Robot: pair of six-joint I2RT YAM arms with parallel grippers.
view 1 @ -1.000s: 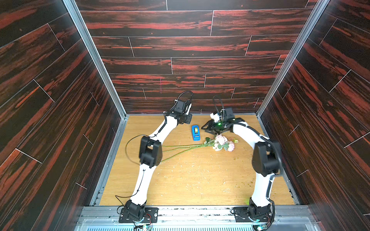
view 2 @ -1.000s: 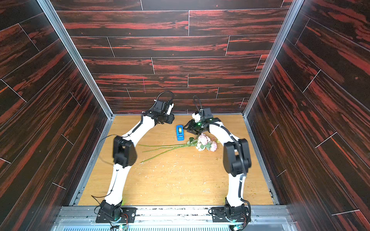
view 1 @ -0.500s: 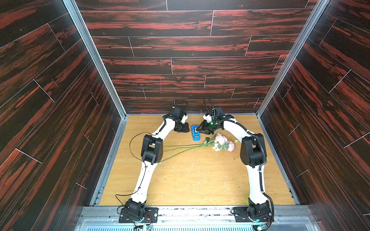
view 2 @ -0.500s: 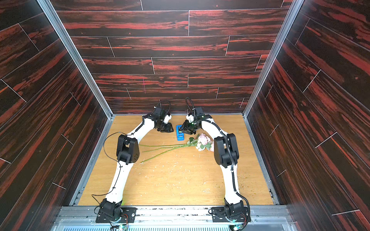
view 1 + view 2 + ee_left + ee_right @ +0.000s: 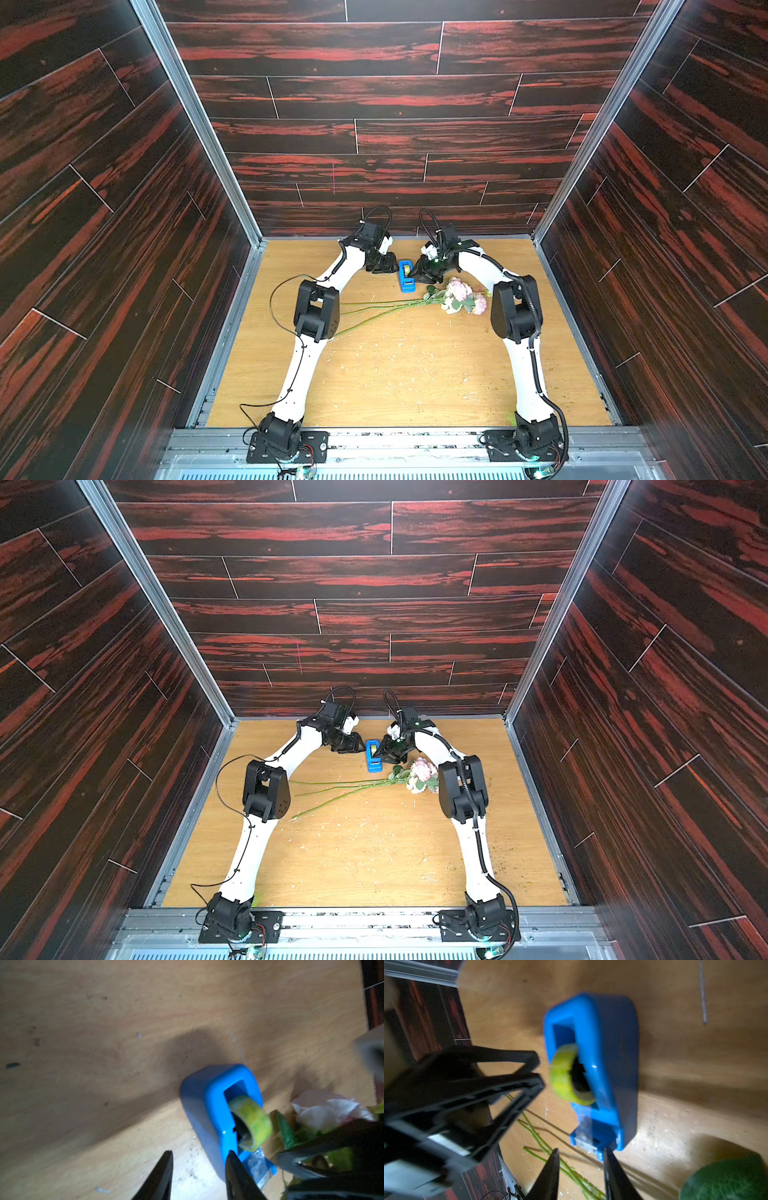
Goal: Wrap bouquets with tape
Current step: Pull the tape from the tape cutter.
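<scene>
Bouquet [image 5: 457,291] lies flat on table [image 5: 395,386], long axis left-right: cut ends to the left, blooms to the right. Stems [image 5: 579,1181] fan out leftward and run behind left elbow [image 5: 316,309] (ends hidden there).

Left gripper [image 5: 384,266] sits low at far middle of table, just left of dispenser [image 5: 407,284]. In left wrist view its jaws are apart, released. Only table and the dispenser's side wall show in the gap. One fingertip [image 5: 234,1165] overlaps the blue wall; touching or not, can't tell.

Dispenser stands upright, long axis front-back, roughly square to stems. Tape [image 5: 251,1124] roll is at its far end. The cutter end points to the front, toward stems, and looks clear of them in both top views.

Right gripper [image 5: 422,272] is just right of dispenser, between it and blooms [image 5: 422,771]. In right wrist view its jaws are apart, released, with tips either side of the cutter end and nothing clamped (blurry, contact unclear). Leaf [image 5: 726,1180] lies close by.

Blooms are pink-white, just beside right elbow [image 5: 461,787], which covers part of them in a top view. White scraps [image 5: 395,357] are scattered on table nearer the front. Dark red plank walls [image 5: 374,104] stand on three sides.
</scene>
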